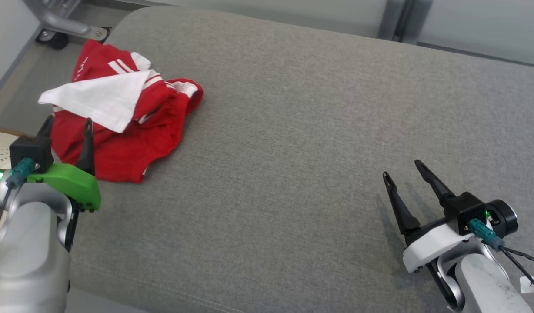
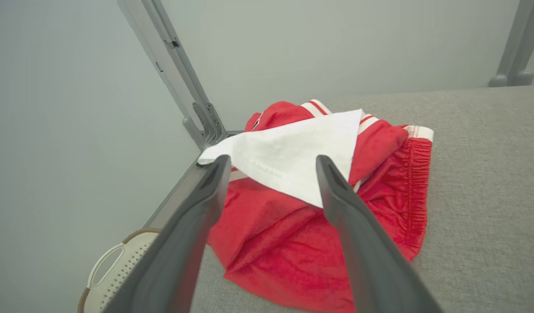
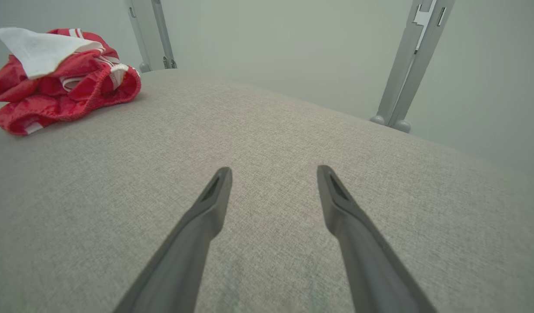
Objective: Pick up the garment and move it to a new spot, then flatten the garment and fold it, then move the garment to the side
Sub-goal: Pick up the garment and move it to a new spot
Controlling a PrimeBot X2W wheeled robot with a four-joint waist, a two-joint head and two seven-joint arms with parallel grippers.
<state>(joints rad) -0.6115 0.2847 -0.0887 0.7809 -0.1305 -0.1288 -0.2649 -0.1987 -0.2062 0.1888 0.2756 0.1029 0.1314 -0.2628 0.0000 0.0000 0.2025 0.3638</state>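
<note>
Garment (image 1: 123, 150), crumpled: my left gripper (image 1: 69, 119), spread just beside it, should pinch the white flap (image 1: 97, 98).

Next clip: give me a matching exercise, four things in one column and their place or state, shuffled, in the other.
Things:
1. red and white garment
2. left gripper
3. right gripper
4. white perforated basket

Place or state:
A. jaws open over the bare grey cushion
B. crumpled near the cushion's far left corner
C. jaws open at the garment's near edge
D. off the cushion's left side, lower down

Pairs: 1-B, 2-C, 3-A, 4-D
</note>
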